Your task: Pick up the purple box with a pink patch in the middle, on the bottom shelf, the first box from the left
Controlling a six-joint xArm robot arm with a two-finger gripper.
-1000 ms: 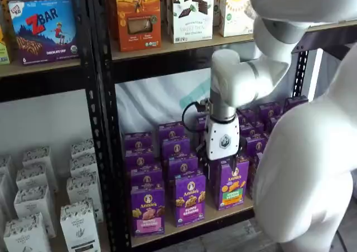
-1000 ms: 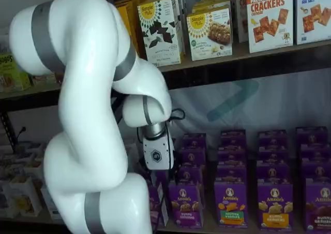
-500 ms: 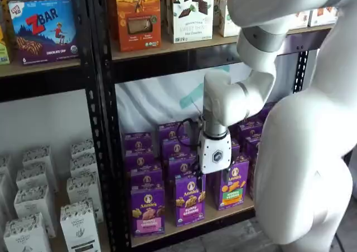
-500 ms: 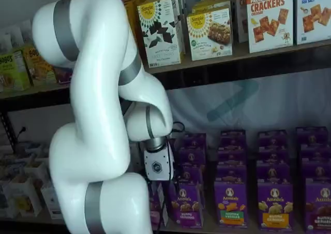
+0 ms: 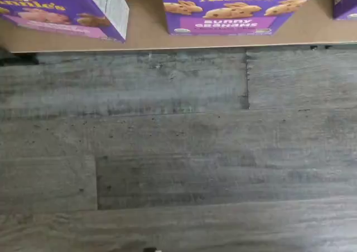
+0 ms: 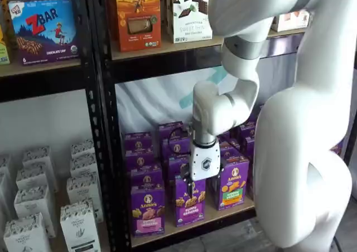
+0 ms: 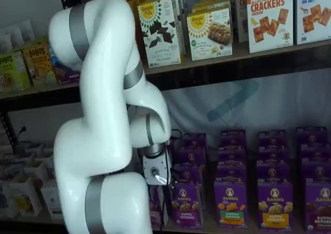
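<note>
White arm low at the purple cartons, nothing in its grip.

The small upright purple Annie's carton with a pink band stands at the left front of the tan wooden bottom shelf, showing a round pale logo above a snack picture. The white-bodied gripper with black fingers hangs before the neighbouring purple-banded carton, jaws spread wide and holding nothing.

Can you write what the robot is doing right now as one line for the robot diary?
phase: approach | gripper: empty, over the middle purple box | target: purple box with pink band, untouched | place: bottom shelf front row
</note>
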